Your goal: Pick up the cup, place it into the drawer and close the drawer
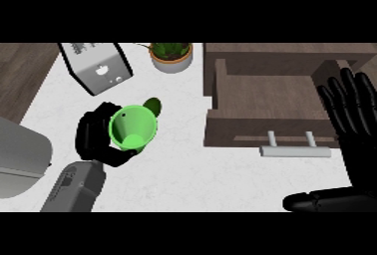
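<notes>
A bright green cup (132,127) is held above the white counter at the left, its open mouth facing up toward me. My left hand (95,137) is curled round it from the left and below, hiding part of its wall. The open wooden drawer (269,97) stands to the right of the cup, its front panel with a silver handle (293,149) facing me. My right hand (352,114) rests open at the right edge, fingers straight and pointing up, over the drawer's right side.
A silver toaster (95,65) sits at the back left. A potted plant (171,55) in a white pot stands behind the cup. A grey rounded appliance (22,159) fills the left edge. White counter (199,174) lies in front of the drawer.
</notes>
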